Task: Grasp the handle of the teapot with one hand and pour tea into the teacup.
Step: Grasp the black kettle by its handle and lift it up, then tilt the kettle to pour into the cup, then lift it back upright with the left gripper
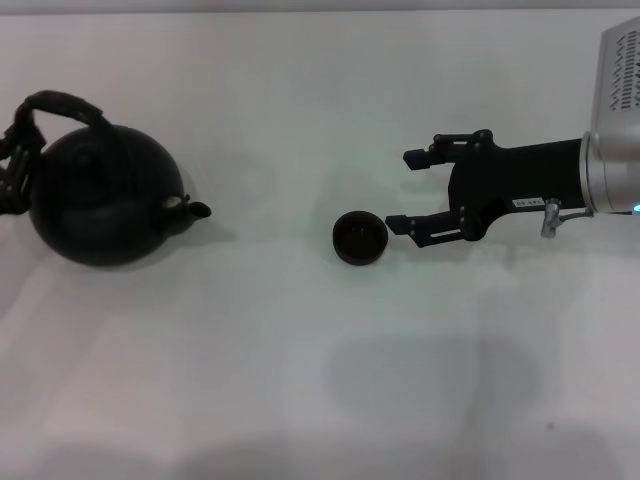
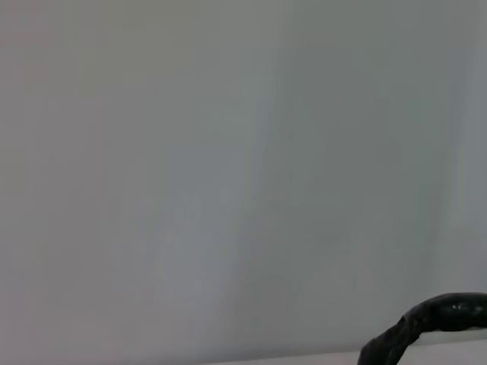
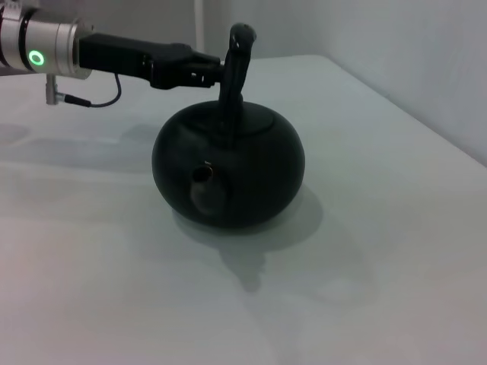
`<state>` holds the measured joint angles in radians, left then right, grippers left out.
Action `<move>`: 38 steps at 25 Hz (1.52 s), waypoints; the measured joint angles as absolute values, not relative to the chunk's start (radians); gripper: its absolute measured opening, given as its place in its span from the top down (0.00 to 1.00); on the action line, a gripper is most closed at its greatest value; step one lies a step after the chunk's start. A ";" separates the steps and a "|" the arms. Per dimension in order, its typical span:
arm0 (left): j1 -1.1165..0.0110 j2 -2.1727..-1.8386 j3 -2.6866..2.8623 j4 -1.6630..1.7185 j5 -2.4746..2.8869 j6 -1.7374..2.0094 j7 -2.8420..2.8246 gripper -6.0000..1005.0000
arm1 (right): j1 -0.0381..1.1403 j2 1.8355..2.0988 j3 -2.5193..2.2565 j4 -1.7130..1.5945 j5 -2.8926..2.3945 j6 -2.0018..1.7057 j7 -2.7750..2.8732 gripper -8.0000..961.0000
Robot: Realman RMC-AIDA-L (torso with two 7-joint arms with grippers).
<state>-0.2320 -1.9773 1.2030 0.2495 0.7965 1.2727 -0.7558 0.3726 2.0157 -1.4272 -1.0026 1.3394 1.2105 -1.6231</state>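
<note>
Nearest the head camera lies a bare stretch of the bench [image 1: 300, 400], a smooth, pale, matte surface showing only soft shadows. Farther in, near the middle, sits the teacup [image 1: 360, 238], a small round dark cup without a handle, its rim forming a neat circle around a dark hollow. Just beside it, on the robot's right, hangs the right tool [image 1: 404, 190], black and boxy on a silver cylindrical wrist, with its two fingers spread wide apart; the nearer fingertip [image 1: 398, 223] lies close against the cup's rim, though contact cannot be made out. Well apart from the cup, on the robot's left, stands the teapot [image 1: 105, 200], a large round matte black pot, squat and smooth-sided, with a short stubby spout [image 1: 196, 210] pointing toward the cup. Over its top arches the handle [image 1: 62, 103], a thin dark hoop with a rougher, wrapped-looking texture. In the right wrist view the left tool [image 3: 204, 71], black on a silver wrist with a green ring light, reaches in level and meets the handle [image 3: 236, 68] high up, closed around it. In the left wrist view only a curved piece of the dark handle [image 2: 426, 323] shows against a plain grey wall.
</note>
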 joint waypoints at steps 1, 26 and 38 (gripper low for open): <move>-0.227 -1.977 1.203 0.273 0.813 1.267 -0.772 0.88 | 0.372 2.016 -1.427 -1.000 1.343 1.210 -1.627 0.10; -0.084 -2.077 1.272 1.220 1.649 0.870 -1.627 0.88 | 0.326 2.007 -1.342 -0.913 1.551 1.234 -1.808 0.10; -0.195 -2.076 1.357 1.327 2.046 0.797 -2.017 0.88 | 0.318 2.006 -1.265 -0.864 1.657 1.236 -1.884 0.10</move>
